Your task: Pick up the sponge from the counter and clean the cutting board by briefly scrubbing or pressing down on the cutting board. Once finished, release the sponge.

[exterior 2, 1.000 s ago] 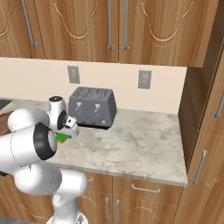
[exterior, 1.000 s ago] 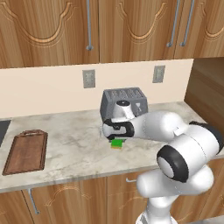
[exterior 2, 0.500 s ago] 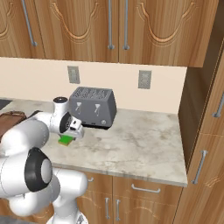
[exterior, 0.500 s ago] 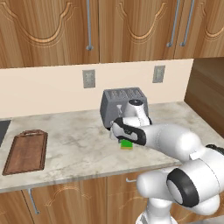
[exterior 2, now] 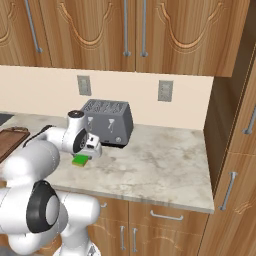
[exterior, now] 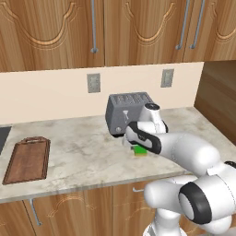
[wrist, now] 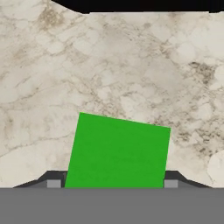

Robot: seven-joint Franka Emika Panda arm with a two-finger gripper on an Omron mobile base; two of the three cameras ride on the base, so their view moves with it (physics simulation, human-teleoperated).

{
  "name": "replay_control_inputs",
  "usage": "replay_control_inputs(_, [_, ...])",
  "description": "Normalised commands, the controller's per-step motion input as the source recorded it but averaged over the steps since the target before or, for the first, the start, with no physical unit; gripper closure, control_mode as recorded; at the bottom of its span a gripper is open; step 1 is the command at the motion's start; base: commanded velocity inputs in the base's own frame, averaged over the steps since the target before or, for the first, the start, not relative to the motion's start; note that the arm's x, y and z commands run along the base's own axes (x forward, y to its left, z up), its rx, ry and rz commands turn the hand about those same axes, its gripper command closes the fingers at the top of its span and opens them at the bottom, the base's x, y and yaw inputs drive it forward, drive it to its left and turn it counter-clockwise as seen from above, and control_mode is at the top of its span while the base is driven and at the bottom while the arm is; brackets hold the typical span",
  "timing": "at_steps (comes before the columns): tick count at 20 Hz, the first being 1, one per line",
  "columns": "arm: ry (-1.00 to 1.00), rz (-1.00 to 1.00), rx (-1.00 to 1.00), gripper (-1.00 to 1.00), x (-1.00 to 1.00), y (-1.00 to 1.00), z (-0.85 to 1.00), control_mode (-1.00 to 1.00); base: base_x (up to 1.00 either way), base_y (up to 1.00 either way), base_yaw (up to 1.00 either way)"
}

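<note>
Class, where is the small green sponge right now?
The small green rectangular sponge is held between the gripper's fingers, over the beige marbled counter, just in front of the grey toaster.

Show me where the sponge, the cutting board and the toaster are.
sponge [wrist: 118,151]: hand view, middle of green top.
cutting board [exterior: 27,160]: left base view, centre of board.
toaster [exterior 2: 111,124]: right base view, front face.

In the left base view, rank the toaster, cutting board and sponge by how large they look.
1. Toaster, though the arm hides part of it.
2. Cutting board, close to the toaster, so that order is unsure.
3. Sponge, clearly smallest.
</note>
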Motion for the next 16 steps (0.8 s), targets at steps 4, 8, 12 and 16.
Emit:
replay_control_inputs(4, [0.0, 0.03, 0.0, 1.0, 0.0, -0.04, 0.17, -1.0, 0.0, 0.0, 0.0])
replay_control_inputs(8, [0.0, 0.01, 0.0, 1.0, 0.0, -0.01, 0.08, 1.0, 0.0, 0.01, 0.0])
replay_control_inputs(12, [0.0, 0.0, 0.0, 1.0, 0.0, 0.0, 0.0, 1.0, -0.24, 0.32, 0.0])
replay_control_inputs(16, [0.0, 0.0, 0.0, 1.0, 0.0, 0.0, 0.0, 1.0, -0.24, 0.63, 0.0])
